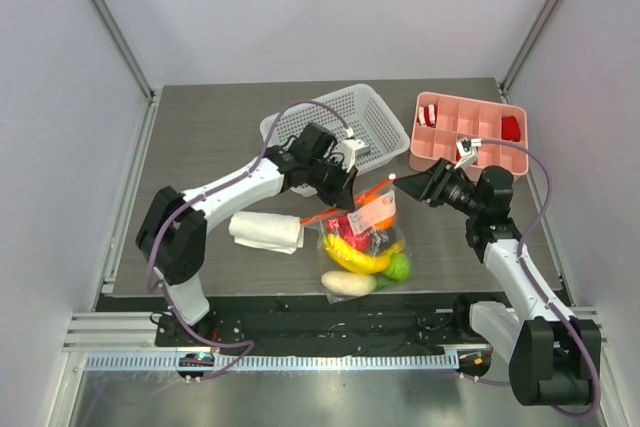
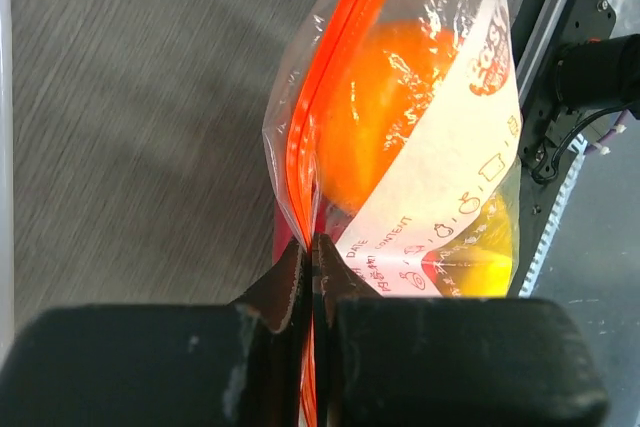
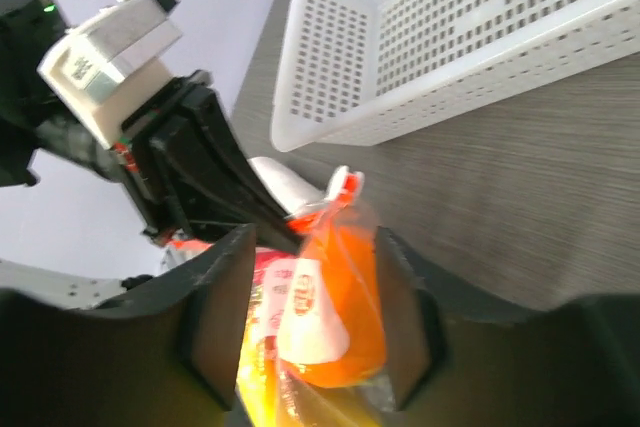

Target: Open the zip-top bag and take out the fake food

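The left gripper (image 2: 308,247) is pressed together on the orange-red zip strip (image 2: 330,77) of the one zip-top bag (image 2: 440,147), pinching the strip's middle between its two fingertips. The bag hangs from that pinch and sags to the table below.

The right gripper (image 3: 312,237) stands just across from it at the strip's end. Its two fingers (image 3: 225,317) are spread, with the bag's top corner between them.

Inside the bag, the fake food (image 1: 362,255) shows as one orange (image 2: 390,97) nearest the right claw. Lower down are one yellow banana bunch (image 1: 355,257), one green apple (image 1: 398,267), one white radish (image 1: 348,283) and a red piece (image 1: 365,240).

Beside the left claw, toward its base, lies one rolled white cloth (image 1: 265,230). Beyond both claws stand one white mesh basket (image 1: 375,112) and one pink divided tray (image 1: 470,112), which holds one striped piece (image 1: 427,115) and two red pieces (image 1: 510,127).
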`<action>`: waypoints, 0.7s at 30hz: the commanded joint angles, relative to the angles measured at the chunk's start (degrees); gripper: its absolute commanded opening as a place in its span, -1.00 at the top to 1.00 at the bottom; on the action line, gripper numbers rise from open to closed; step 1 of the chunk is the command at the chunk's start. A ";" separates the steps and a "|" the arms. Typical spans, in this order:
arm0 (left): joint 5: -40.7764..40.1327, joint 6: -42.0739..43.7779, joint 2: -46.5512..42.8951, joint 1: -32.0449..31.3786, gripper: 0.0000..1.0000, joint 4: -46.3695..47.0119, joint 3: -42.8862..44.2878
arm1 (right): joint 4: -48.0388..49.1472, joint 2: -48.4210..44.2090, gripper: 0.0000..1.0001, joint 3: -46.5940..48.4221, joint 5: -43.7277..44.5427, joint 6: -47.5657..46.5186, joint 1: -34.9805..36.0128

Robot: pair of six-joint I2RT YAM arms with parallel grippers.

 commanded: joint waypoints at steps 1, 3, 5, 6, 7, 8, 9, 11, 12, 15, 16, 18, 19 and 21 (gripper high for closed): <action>-1.44 -4.36 -8.41 -0.19 1.00 8.74 -2.30 | -5.72 -1.39 -0.25 3.42 4.51 -2.93 0.32; -2.75 -5.68 -10.42 -0.19 1.00 9.79 -3.45 | -7.92 -2.62 -0.45 3.08 6.96 -2.67 0.32; -2.41 -7.00 -11.14 -0.28 1.00 10.85 -4.95 | -9.07 -4.73 -0.53 2.55 8.37 -2.93 0.32; -2.41 -7.44 -11.40 -0.19 1.00 11.11 -5.38 | -8.99 -5.43 -0.54 1.41 8.73 -2.76 0.32; -2.58 -7.79 -11.84 -0.28 1.00 11.12 -5.56 | -8.82 -6.65 -0.54 0.88 8.56 -2.50 0.06; -2.32 -7.97 -12.10 -0.28 1.00 11.47 -6.26 | -8.03 -7.19 -0.54 0.27 7.86 -1.71 -0.56; -1.71 -8.58 -12.46 -0.28 1.00 12.25 -6.88 | -2.98 -7.54 -0.53 -1.92 6.46 -0.22 -1.08; -0.65 -9.11 -13.69 -0.19 1.00 13.83 -8.89 | 3.98 -7.63 -0.47 -4.30 0.42 2.50 -1.96; -0.39 -9.46 -13.86 -0.19 1.00 14.89 -9.25 | 11.41 -7.37 -0.44 -6.22 -1.36 5.56 -2.40; 1.11 -9.99 -14.74 -0.28 1.00 15.95 -10.13 | 23.13 -7.46 -0.35 -9.31 -3.22 9.79 -2.41; 1.37 -9.99 -14.92 -0.19 1.00 15.95 -10.14 | 26.14 -7.54 -0.29 -10.19 -3.40 10.85 -2.41; 1.55 -10.17 -15.27 -0.28 1.00 15.69 -10.22 | 33.33 -6.93 -0.24 -11.77 -3.92 12.79 -2.32; 1.72 -10.17 -15.45 -0.19 1.00 15.51 -10.22 | 35.64 -6.23 -0.18 -12.13 -4.54 13.58 -2.32; 2.07 -10.34 -15.97 -0.19 1.00 15.51 -10.40 | 40.99 -3.87 -0.13 -12.57 -5.51 15.25 -2.32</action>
